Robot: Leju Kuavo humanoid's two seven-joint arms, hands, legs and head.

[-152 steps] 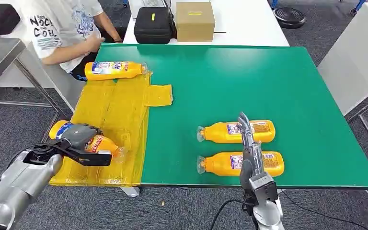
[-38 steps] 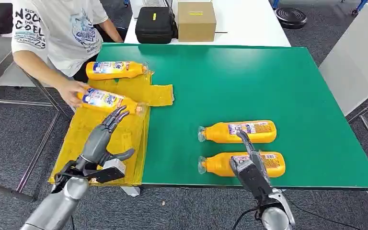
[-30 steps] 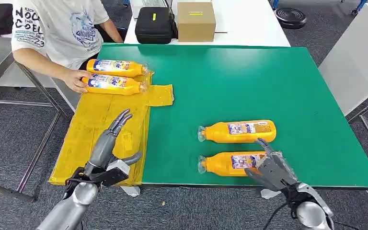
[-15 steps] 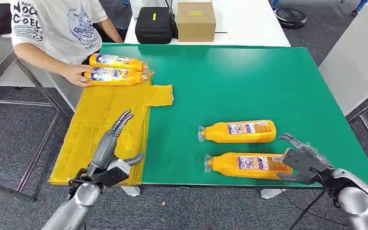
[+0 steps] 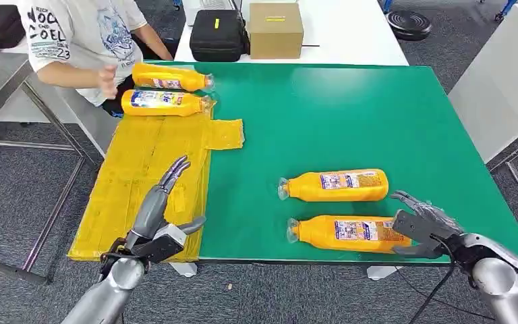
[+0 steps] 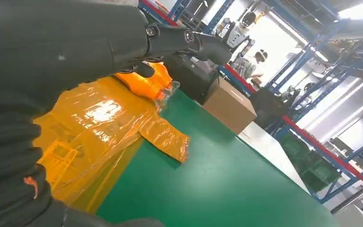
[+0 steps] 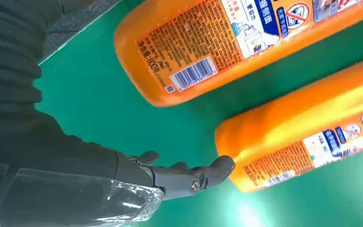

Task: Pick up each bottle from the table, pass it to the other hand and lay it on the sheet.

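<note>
Two orange bottles lie on their sides on the green table (image 5: 310,121): the far one (image 5: 334,185) and the near one (image 5: 347,233). My right hand (image 5: 421,224) is at the near bottle's base, fingers spread, holding nothing. In the right wrist view a fingertip (image 7: 220,166) is close to one orange bottle's base (image 7: 307,127), with the other bottle (image 7: 208,52) beside it. My left hand (image 5: 158,217) hovers open over the front edge of the yellow sheet (image 5: 141,162). Two more bottles (image 5: 172,76) (image 5: 165,102) lie side by side at the sheet's far end.
A person in a white printed shirt (image 5: 81,34) sits at the far left, one hand (image 5: 108,81) near the sheet's bottles. A black case (image 5: 217,30) and a cardboard box (image 5: 274,28) stand behind the table. A grey metal table (image 5: 13,101) is to the left.
My right hand swung from over the near bottle to its base, and that bottle slid slightly right. The person set a bottle beside the other and drew the hand back.
</note>
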